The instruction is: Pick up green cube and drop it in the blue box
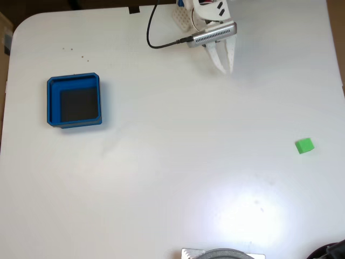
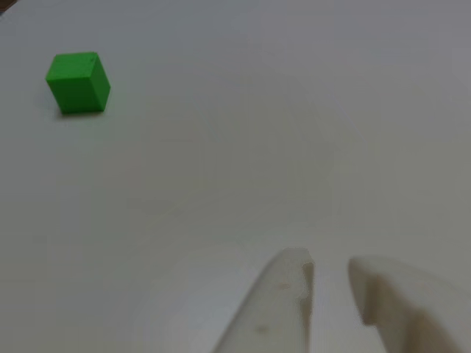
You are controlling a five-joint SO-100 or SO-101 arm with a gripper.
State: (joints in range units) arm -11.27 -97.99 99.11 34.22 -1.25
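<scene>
Claw [image 1: 225, 69] hung over the white counter [image 1: 172, 178] near its top edge in the fixed view, fingers close together with a narrow gap at the tips, nothing between them. I logged the same gap in the other view, claw [image 2: 329, 273] empty. Green cube [image 1: 304, 145] sat on the counter, well apart from the claw, below and to its right. Blue box [image 1: 74, 101] lay well to the claw's left, black floor bare.

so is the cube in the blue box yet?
No, in the fixed view the green cube sits on the bare white table, far right of the blue box.
</scene>
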